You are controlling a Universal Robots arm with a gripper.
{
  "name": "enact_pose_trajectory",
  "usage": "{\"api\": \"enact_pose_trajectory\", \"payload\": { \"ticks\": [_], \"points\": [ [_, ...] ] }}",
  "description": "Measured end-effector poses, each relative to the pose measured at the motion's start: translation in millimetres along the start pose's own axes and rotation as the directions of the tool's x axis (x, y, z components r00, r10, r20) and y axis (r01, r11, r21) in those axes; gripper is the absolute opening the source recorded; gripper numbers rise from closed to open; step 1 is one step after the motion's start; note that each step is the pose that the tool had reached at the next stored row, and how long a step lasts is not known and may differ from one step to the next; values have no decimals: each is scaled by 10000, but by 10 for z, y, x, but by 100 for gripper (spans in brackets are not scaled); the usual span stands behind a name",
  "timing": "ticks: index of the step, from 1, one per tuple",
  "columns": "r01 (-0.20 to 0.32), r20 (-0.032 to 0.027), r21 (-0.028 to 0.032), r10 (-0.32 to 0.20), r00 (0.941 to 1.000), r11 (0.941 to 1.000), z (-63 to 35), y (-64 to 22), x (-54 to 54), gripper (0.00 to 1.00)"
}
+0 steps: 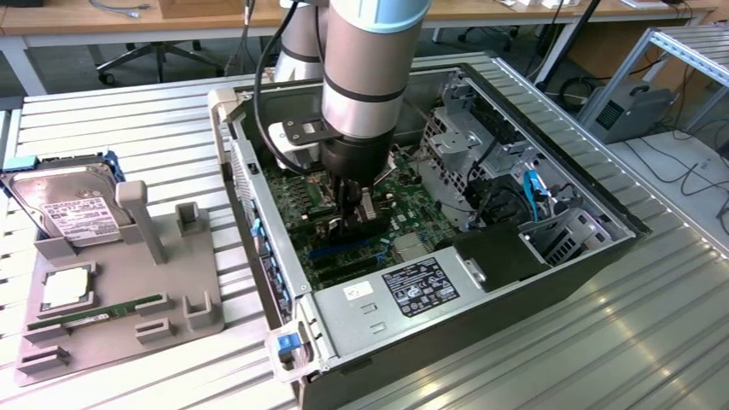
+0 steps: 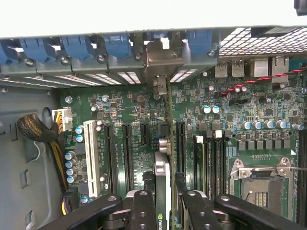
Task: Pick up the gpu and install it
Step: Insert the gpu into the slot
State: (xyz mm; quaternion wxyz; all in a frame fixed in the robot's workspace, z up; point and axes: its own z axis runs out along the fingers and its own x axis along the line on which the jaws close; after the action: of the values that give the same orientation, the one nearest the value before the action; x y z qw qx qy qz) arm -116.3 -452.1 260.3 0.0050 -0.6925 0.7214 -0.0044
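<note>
My gripper [image 2: 163, 203] is shut on the gpu [image 2: 162, 175], which appears edge-on between the two black fingers [image 2: 144, 208]. The card stands upright over the green motherboard [image 2: 129, 105], in line with a long black expansion slot [image 2: 178, 143]. Its silver end bracket [image 2: 160, 60] lies against the rear slot openings under the blue latches [image 2: 117, 45]. Whether the card's edge sits fully in the slot I cannot tell. In the exterior view my gripper [image 1: 351, 215] reaches down into the open computer case [image 1: 592, 248], over the middle of the motherboard [image 1: 399, 201].
On the exterior view's left, a grey holder [image 1: 171, 256] on the slatted table carries a hard drive [image 1: 68, 209], a processor chip [image 1: 65, 286] and a memory stick [image 1: 97, 314]. A power supply [image 1: 422, 286], drive cages [image 1: 456, 145] and cables [image 2: 38, 132] crowd the case.
</note>
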Motion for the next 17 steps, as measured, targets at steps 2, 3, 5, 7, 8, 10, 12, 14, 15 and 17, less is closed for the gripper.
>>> {"api": "enact_pose_trajectory", "payload": {
  "ticks": [2, 3, 5, 7, 8, 10, 12, 14, 15, 17],
  "points": [
    [-1, 2, 0, 1, 10000, 10000, 4, -1, 0, 27],
    [0, 5, 1, 0, 10000, 10000, 5, -1, 0, 27],
    [1, 6, 1, -1, 10000, 10000, 6, -4, 0, 27],
    [0, 6, 2, 0, 10000, 10000, 7, -5, 0, 27],
    [0, 7, 3, 0, 10000, 10000, 7, -6, -1, 27],
    [0, 7, 2, 0, 10000, 10000, 7, -7, -1, 27],
    [0, 7, 3, 0, 10000, 10000, 7, -7, -1, 27],
    [0, 9, 3, 0, 10000, 10000, 5, -7, -1, 27],
    [0, 9, 3, 0, 10000, 10000, 4, -7, -1, 27],
    [0, 8, 3, 0, 10000, 10000, 4, -7, -1, 27]
  ]
}}
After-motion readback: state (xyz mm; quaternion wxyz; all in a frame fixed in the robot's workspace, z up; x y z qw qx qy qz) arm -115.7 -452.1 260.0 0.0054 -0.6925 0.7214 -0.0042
